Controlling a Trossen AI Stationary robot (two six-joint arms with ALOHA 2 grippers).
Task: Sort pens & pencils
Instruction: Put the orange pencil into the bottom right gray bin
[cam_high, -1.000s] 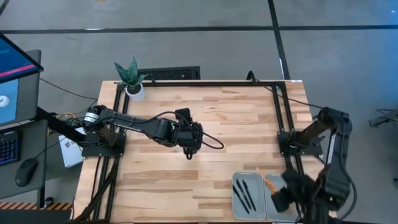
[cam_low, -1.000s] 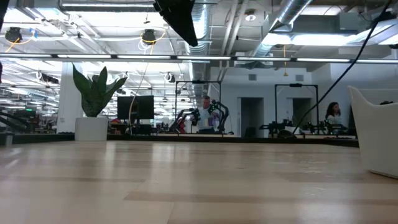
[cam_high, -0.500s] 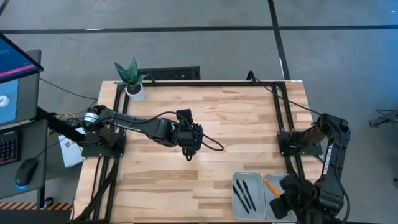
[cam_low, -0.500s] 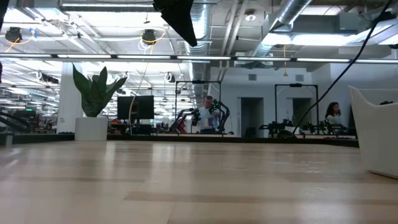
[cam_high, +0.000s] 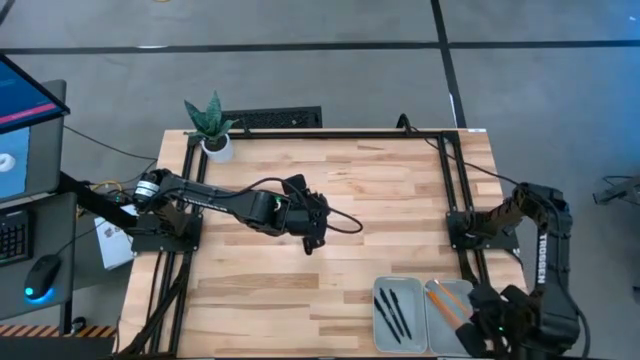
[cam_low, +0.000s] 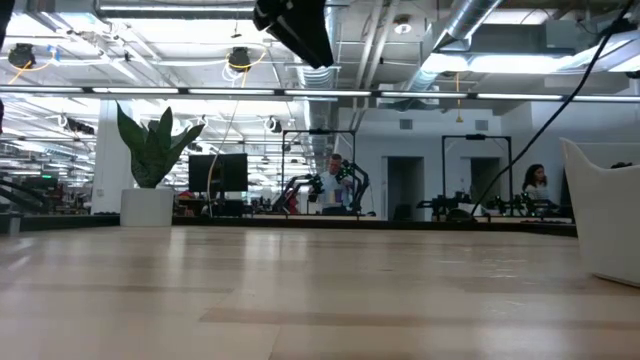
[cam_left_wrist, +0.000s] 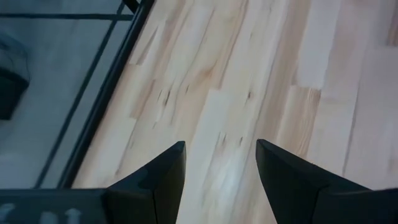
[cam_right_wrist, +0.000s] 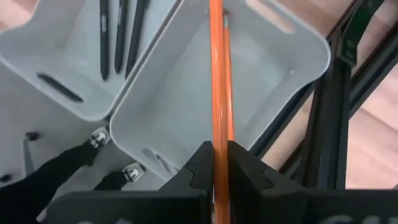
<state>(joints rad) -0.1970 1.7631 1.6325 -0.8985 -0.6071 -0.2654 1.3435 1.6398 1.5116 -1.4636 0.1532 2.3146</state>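
Two grey trays sit side by side at the table's near right edge. The left tray (cam_high: 378, 322) holds three black pens (cam_high: 394, 312), also seen in the right wrist view as pens (cam_right_wrist: 121, 37). My right gripper (cam_right_wrist: 217, 163) hovers at the near end of the right tray (cam_right_wrist: 186, 106) and is shut on an orange pencil (cam_right_wrist: 216, 74). A second orange pencil (cam_right_wrist: 229, 87) lies in that tray, close beside the held one. My left gripper (cam_left_wrist: 221, 163) is open above bare wood at the table's middle, also seen in the high view (cam_high: 312, 240). My right gripper pinches one end of the orange pencil (cam_right_wrist: 217, 148) between its two fingers. The pencil runs on along the line of the fingers and sticks out ahead over the right tray toward the far side. Whether its free end touches the tray, I cannot tell.
A potted plant (cam_high: 212, 128) stands at the far left corner. Black frame rails run along the table's left side (cam_high: 170, 270) and right side (cam_high: 458, 200). The wood between the left gripper and the trays is bare. People show in the room behind (cam_low: 535, 185).
My right arm has drawn back toward the table's near right corner, uncovering more of the right tray and the orange pencil in it. My left gripper has shifted slightly toward the table's right and stayed open.
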